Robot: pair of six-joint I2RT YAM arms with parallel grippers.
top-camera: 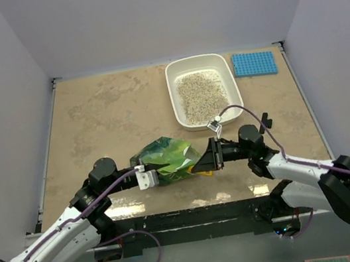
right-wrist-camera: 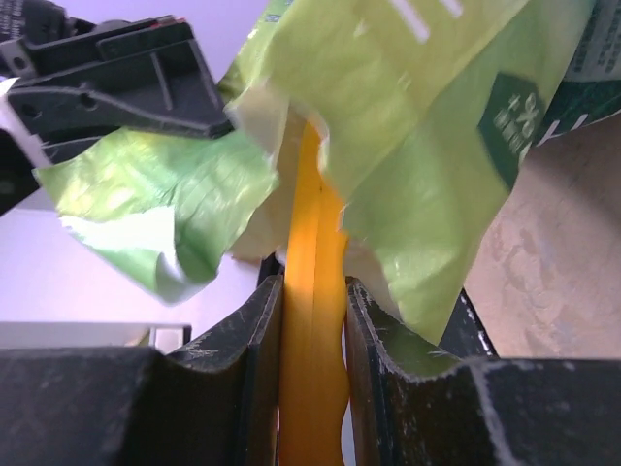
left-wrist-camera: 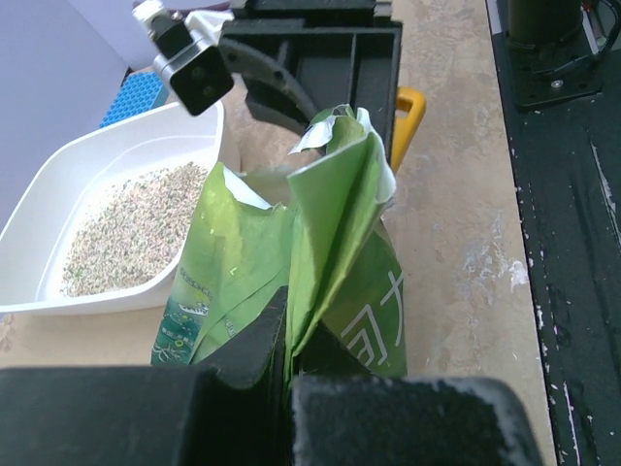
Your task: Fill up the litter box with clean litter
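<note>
The white litter box (top-camera: 173,97) stands at the back right with beige-grey speckled clean litter (top-camera: 200,94) on its floor; both also show in the left wrist view, the box (left-wrist-camera: 39,208) and the litter (left-wrist-camera: 126,228). A crinkly green bag (top-camera: 165,157) stands near the front middle. My left gripper (top-camera: 153,170) is shut on a fold of the bag (left-wrist-camera: 335,243). My right gripper (top-camera: 205,159) is shut on the handle of an orange-yellow scoop (right-wrist-camera: 312,320) that reaches into the bag's mouth (right-wrist-camera: 398,107). The scoop's bowl is hidden inside the bag.
A small blue studded mat (top-camera: 254,64) lies right of the litter box at the back. The black mounting rail (top-camera: 189,217) runs along the near table edge. White walls close in the table on three sides.
</note>
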